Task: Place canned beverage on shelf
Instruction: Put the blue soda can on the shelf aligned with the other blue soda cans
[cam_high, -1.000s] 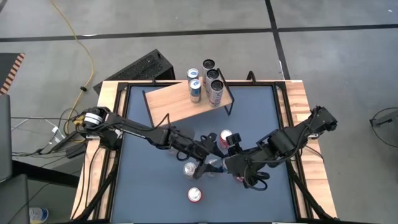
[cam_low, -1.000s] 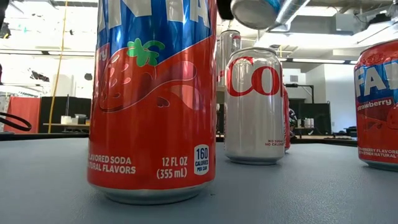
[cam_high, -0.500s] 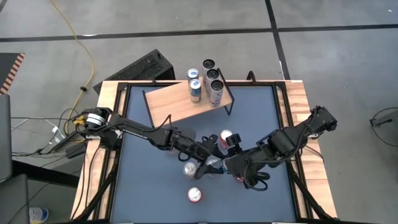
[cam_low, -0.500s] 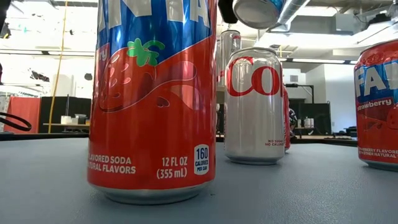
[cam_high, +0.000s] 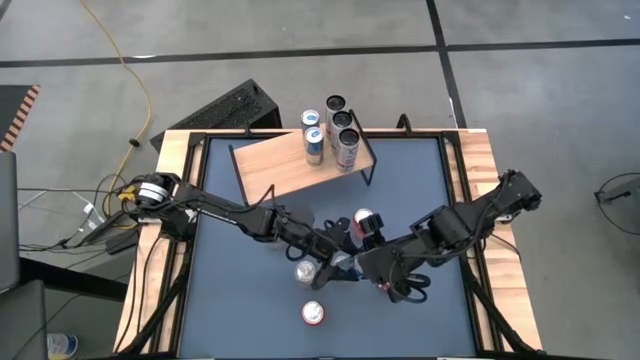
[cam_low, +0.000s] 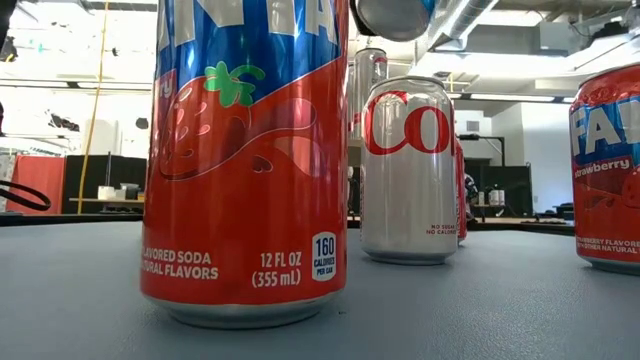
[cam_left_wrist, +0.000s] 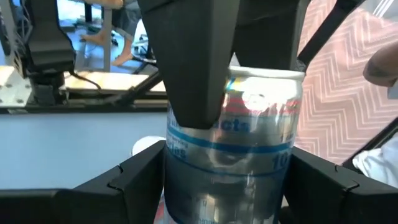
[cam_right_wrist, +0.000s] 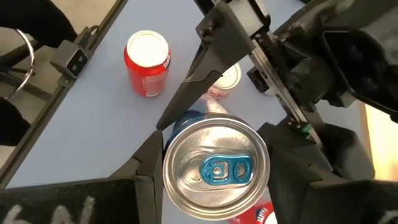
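A silver-and-blue can (cam_left_wrist: 233, 143) is held in the air between both grippers over the middle of the table (cam_high: 225, 290). It also shows in the high view (cam_high: 345, 262), and its bottom shows in the low view (cam_low: 395, 15). My left gripper (cam_left_wrist: 230, 186) is shut on its lower body. My right gripper (cam_right_wrist: 214, 165) is shut on its upper part, where the top has a blue tab. The shelf (cam_high: 280, 165) stands at the table's far edge, with several cans (cam_high: 345, 148) standing upright on its right end. My left gripper pinches the can's lower body (cam_left_wrist: 177, 186) between its two fingers, which come in level from the table's left side. The can is upright and lifted clear of the table. My right gripper pinches the can's upper wall just under the top rim (cam_right_wrist: 171, 177) between its two fingers (cam_left_wrist: 193, 68). They come from above, pointing down. The can's top faces the wrist camera.
On the table stand a red strawberry soda can (cam_high: 313, 313) at the near middle, a silver cola can (cam_high: 305, 270) beside the grippers, a red can (cam_high: 363, 220) behind them and another red can (cam_low: 607, 170) at the right.
The held can and both grippers have barely moved; the can stays lifted clear and upright.
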